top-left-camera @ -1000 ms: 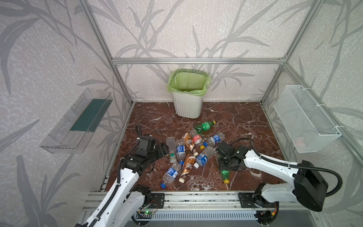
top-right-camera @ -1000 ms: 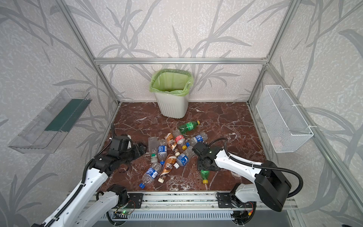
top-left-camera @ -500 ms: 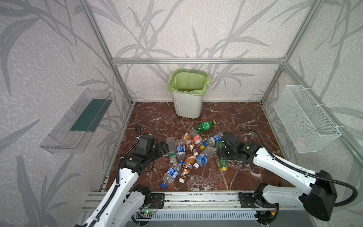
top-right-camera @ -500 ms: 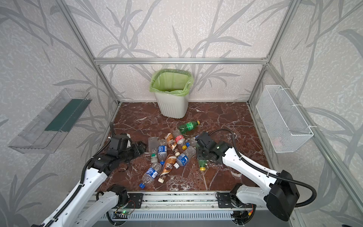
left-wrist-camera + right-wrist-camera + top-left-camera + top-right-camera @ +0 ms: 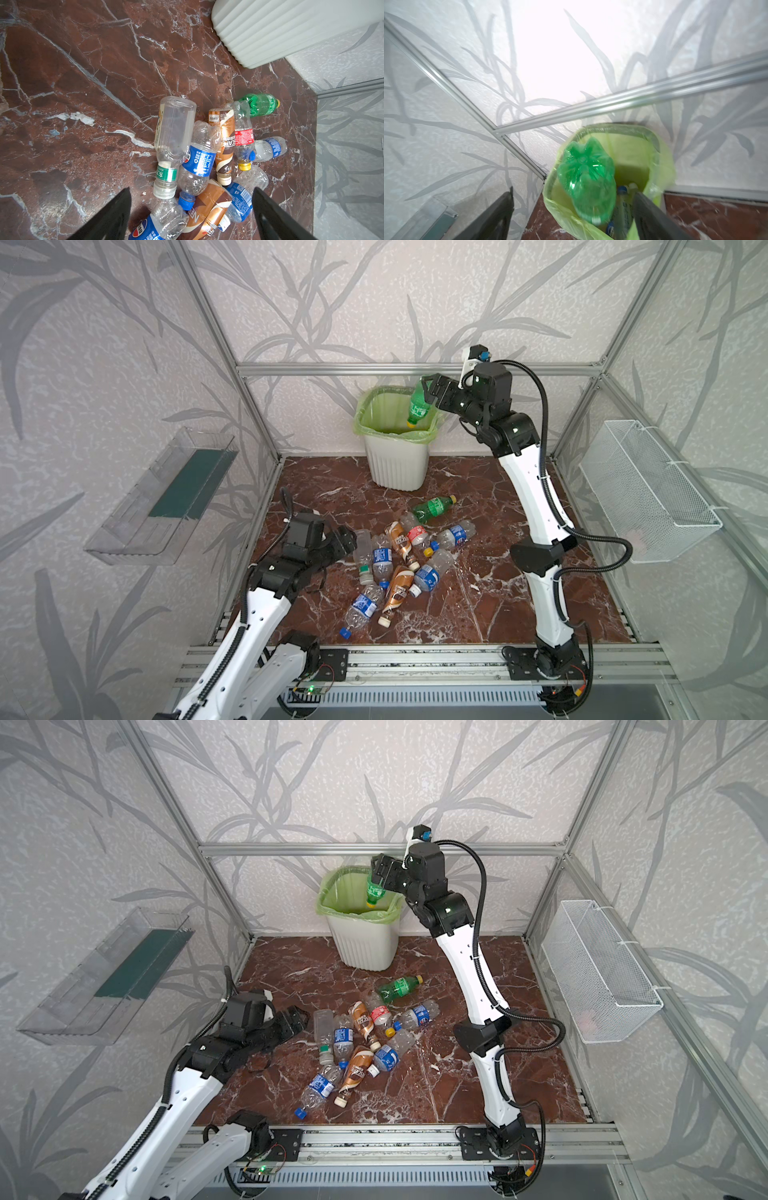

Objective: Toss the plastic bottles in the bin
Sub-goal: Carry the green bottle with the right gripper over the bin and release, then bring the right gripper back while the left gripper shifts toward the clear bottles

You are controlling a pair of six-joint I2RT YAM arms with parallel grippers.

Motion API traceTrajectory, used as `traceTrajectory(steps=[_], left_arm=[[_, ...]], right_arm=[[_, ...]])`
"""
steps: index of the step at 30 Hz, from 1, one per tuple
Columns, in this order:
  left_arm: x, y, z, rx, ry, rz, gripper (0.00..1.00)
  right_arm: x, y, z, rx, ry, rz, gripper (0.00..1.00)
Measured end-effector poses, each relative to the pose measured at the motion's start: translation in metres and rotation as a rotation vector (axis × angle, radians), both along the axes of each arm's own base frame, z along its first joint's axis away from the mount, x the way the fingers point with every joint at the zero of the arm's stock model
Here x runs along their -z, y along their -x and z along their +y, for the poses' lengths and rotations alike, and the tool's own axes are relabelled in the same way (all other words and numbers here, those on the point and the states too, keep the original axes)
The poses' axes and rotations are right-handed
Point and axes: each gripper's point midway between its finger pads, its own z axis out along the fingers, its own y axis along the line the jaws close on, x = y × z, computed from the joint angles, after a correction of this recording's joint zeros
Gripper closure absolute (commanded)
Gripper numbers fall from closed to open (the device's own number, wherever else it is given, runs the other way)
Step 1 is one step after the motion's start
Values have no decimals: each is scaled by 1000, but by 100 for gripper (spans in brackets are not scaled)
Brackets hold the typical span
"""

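The white ribbed bin [image 5: 395,464] [image 5: 365,948] with a green bag stands at the back of the marble floor. My right gripper [image 5: 430,393] [image 5: 380,876] [image 5: 573,193] hangs over its rim, jaws open. A green bottle [image 5: 417,406] [image 5: 374,892] [image 5: 587,176] is in the air between the jaws, cap down and blurred, touching neither finger. Other bottles lie inside the bin [image 5: 623,199]. Several plastic bottles [image 5: 399,560] [image 5: 361,1040] [image 5: 199,158] lie in a heap mid-floor. My left gripper [image 5: 349,541] [image 5: 297,1021] [image 5: 191,190] is open, low beside the heap's left.
A white wire basket [image 5: 648,489] hangs on the right wall and a clear tray [image 5: 162,497] on the left wall. An aluminium frame bar [image 5: 415,369] runs behind the bin, close to the right wrist. One green bottle [image 5: 432,508] lies apart near the bin.
My right arm rose from the floor by the heap to above the bin, carrying the green bottle, and its jaws opened, letting the bottle go. The left arm rose a little.
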Motion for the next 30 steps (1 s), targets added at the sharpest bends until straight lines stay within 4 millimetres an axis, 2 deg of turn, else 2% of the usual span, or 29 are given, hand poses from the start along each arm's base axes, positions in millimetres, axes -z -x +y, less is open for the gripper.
traceTrajectory(steps=[2,4,6,10,12,15,18,20,23,26,30], left_arm=[[-9,-1,0,0,5,-22,9],[-13,0,0,0,7,-36,9],[-14,3,1,0,7,-41,9],[-15,6,3,-4,8,-42,9],[-11,8,4,-4,7,-38,9],[2,13,5,-6,4,-12,9],[17,17,6,-7,-3,23,10],[25,20,6,-7,-5,43,10],[35,23,6,-7,-4,69,10],[42,25,5,-3,0,87,10],[53,28,3,8,7,112,10]], right_arm=[[24,6,-12,30,49,69,9],[36,26,-19,32,83,109,10],[32,51,-25,23,95,101,12],[22,115,-51,10,86,59,13],[33,142,-68,17,81,69,14],[78,165,-85,32,89,140,16],[154,179,-92,39,131,293,17],[213,191,-95,40,160,423,18],[273,215,-100,37,185,570,18],[299,236,-102,26,185,637,19],[307,254,-98,1,151,663,20]])
